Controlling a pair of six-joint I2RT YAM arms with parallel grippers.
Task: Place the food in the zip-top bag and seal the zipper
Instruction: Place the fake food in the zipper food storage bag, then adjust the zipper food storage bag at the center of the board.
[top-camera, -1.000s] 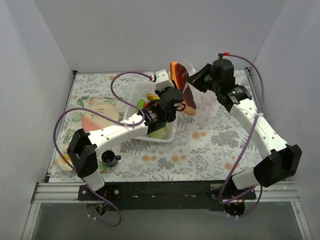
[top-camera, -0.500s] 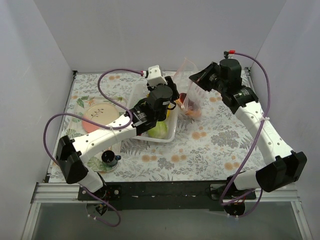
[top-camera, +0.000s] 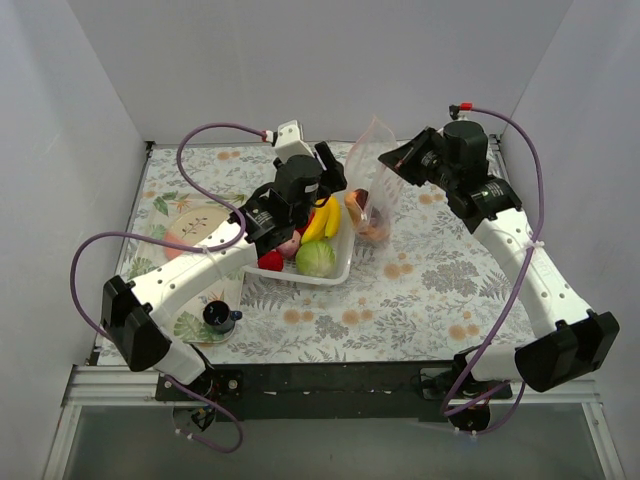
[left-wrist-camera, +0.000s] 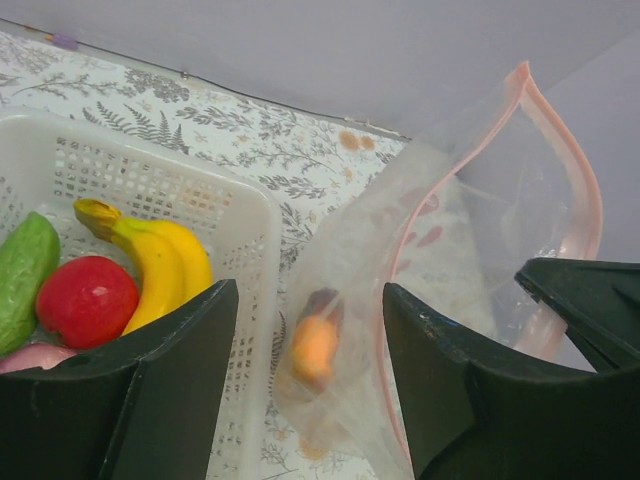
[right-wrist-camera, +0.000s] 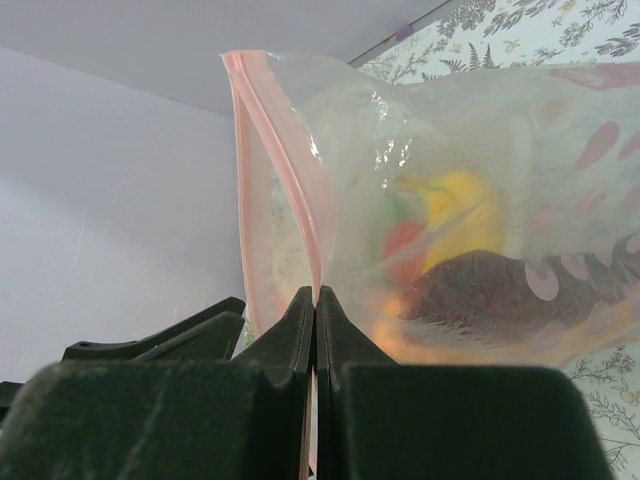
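My right gripper (right-wrist-camera: 316, 300) is pinched on the zipper (right-wrist-camera: 247, 90), lifting the bag (top-camera: 375, 190) so its mouth gapes. My left gripper (left-wrist-camera: 308, 300) hangs spread and empty beside it; an orange and dark red food lies inside, the banana (top-camera: 325, 215) waits in the basket (top-camera: 325, 277).

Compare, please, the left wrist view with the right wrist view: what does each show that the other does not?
Only the left wrist view clearly shows the white basket holding a banana, a cucumber and a round red food, with the left tool open and empty. Only the right wrist view shows the right tool close up, shut on the pink zipper. Both show the clear zip-top bag with orange food and a dark piece inside.
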